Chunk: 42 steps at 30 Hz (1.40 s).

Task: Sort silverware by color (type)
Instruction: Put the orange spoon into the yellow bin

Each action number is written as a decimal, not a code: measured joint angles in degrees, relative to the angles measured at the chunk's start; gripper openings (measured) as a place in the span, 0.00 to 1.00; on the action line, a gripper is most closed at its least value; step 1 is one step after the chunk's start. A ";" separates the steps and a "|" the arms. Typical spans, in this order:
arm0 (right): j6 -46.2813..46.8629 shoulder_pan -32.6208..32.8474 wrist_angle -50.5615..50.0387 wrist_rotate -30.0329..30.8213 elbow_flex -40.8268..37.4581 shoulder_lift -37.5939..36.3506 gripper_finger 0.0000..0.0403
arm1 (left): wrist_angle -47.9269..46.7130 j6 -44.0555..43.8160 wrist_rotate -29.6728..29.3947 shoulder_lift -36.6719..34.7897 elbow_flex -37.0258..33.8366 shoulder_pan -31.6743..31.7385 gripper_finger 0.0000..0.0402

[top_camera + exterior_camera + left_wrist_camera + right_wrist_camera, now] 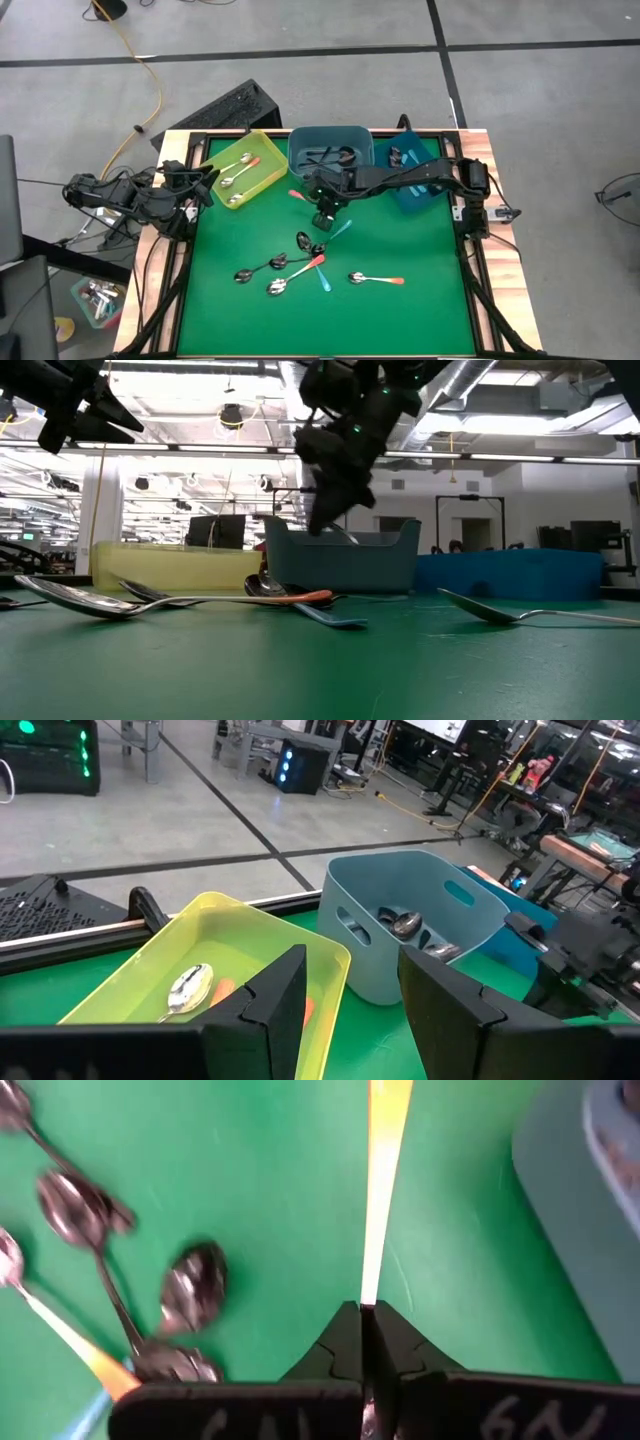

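My right gripper hangs over the green mat in front of the grey-blue bin, shut on an orange-handled spoon. Several more spoons lie flat on the mat nearer the front: dark metal ones, two with orange handles and a teal-handled one. Another teal-handled spoon lies just beside the gripper. My left gripper waits open at the table's left edge, beside the yellow bin. My right gripper pinches the orange-handled spoon between its two fingertips, which hide the end they are on. The orange handle sticks straight out ahead of them. The fingers slant down from the table's right side. The spoon is lifted clear of the mat.
The yellow bin holds three spoons, one with an orange handle. The grey-blue bin holds dark metal spoons. A blue bin at the far right holds teal-handled ones. The near edge of the mat is bare.
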 joint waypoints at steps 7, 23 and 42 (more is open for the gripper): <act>-2.65 -0.70 14.48 0.21 1.54 0.04 0.02 | 0.02 -0.28 0.00 0.00 0.00 -0.01 0.36; -12.36 -1.89 52.67 -0.55 1.76 0.01 0.03 | 0.04 -0.39 -0.04 0.00 0.00 -0.01 0.36; -13.22 -4.37 48.37 1.95 14.65 6.54 0.02 | 0.07 -0.46 0.19 -0.02 0.00 0.00 0.36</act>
